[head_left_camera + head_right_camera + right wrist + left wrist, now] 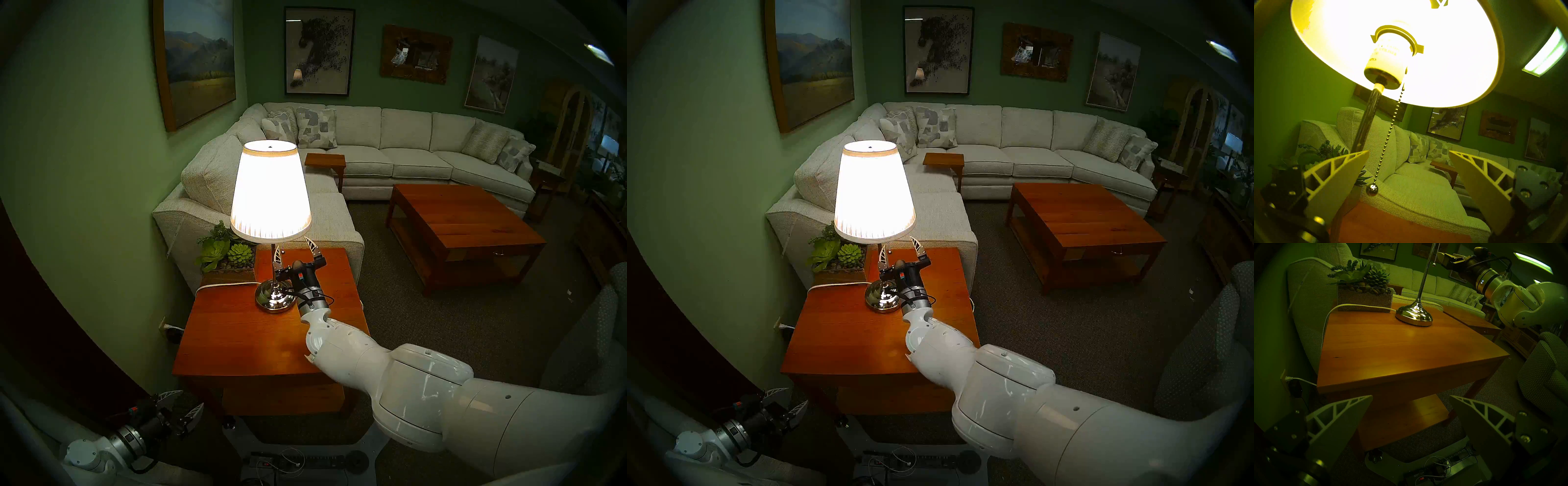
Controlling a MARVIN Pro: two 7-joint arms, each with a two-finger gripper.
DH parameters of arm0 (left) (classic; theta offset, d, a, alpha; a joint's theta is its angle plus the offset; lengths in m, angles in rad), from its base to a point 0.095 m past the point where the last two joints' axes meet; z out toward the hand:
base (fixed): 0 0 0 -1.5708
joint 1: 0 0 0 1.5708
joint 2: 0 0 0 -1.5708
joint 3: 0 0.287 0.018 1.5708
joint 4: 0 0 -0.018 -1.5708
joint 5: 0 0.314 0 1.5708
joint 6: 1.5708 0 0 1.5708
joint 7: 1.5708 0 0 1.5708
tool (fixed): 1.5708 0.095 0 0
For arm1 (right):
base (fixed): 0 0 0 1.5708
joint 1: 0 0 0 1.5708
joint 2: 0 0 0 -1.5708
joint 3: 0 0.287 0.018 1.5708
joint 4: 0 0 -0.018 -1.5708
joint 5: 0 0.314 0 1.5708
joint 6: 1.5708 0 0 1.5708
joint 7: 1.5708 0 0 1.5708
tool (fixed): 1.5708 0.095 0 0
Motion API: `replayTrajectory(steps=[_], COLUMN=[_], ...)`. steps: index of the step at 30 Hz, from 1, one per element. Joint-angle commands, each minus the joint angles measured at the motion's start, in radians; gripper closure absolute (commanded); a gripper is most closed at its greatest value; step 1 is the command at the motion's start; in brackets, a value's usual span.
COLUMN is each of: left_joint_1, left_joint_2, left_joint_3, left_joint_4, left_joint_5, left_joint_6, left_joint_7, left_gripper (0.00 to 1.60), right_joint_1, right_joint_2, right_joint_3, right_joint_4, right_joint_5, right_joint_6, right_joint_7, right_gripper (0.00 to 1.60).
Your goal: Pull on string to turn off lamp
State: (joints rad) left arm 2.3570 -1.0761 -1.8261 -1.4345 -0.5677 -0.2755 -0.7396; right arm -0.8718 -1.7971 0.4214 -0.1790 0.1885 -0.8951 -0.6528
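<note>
head stereo left: the table lamp with the white pleated tapered shade, slim chrome pole and domed chrome base point(270, 190) is seen lit on the red-brown wooden side table point(237, 336); task judged not yet done. the right gripper point(294, 249) is raised under the shade rim with jaws spread wide and nothing held; the thin beaded metal pull chain point(282, 248) hangs between the two fingers, just right of the pole. the left gripper point(181, 404) is parked low by the table's near corner, released and empty.

head stereo right: same layout is shown; chain point(888, 247) seen hanging free, no contact visible.

left wrist: chrome base and pole are seen beside a clear planter of green succulents point(1364, 292); a white power cord point(1328, 317) runs off the table edge.

right wrist: chain point(1390, 134) is seen dropping from the socket under the glowing shade, long axis near vertical with a slight lean, its ball knob pointing down at the bottom end, near the left finger. left to do: jaws closed on the chain, then a downward pull.
</note>
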Motion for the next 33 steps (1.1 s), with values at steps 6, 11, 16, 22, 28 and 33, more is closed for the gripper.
replayTrajectory(steps=[6, 11, 16, 22, 28, 33], left_joint_1=[-0.003, -0.004, -0.004, -0.005, -0.005, -0.005], left_joint_2=[0.003, 0.003, 0.003, 0.003, 0.003, 0.003], left_joint_3=[-0.004, -0.004, -0.004, -0.004, -0.004, -0.003], left_joint_4=[-0.012, -0.011, -0.01, -0.01, -0.009, -0.009], left_joint_5=[-0.002, -0.002, -0.002, -0.002, -0.002, -0.002], left_joint_6=[-0.004, -0.004, -0.004, -0.004, -0.004, -0.004], left_joint_7=[-0.002, -0.002, -0.002, -0.002, -0.002, -0.002], left_gripper=[0.0, 0.0, 0.0, 0.0, 0.0, 0.0], right_joint_1=[0.077, 0.085, 0.092, 0.096, 0.092, 0.072], right_joint_2=[-0.027, -0.028, -0.026, -0.022, -0.02, -0.026], right_joint_3=[0.028, 0.04, 0.05, 0.065, 0.075, 0.079], right_joint_4=[0.0, 0.005, 0.009, 0.014, 0.017, 0.021], right_joint_5=[0.038, 0.056, 0.07, 0.092, 0.108, 0.117], right_joint_6=[0.038, 0.06, 0.074, 0.091, 0.098, 0.097], right_joint_7=[0.076, 0.104, 0.127, 0.162, 0.189, 0.202], right_gripper=[0.0, 0.0, 0.0, 1.22, 1.6, 1.6])
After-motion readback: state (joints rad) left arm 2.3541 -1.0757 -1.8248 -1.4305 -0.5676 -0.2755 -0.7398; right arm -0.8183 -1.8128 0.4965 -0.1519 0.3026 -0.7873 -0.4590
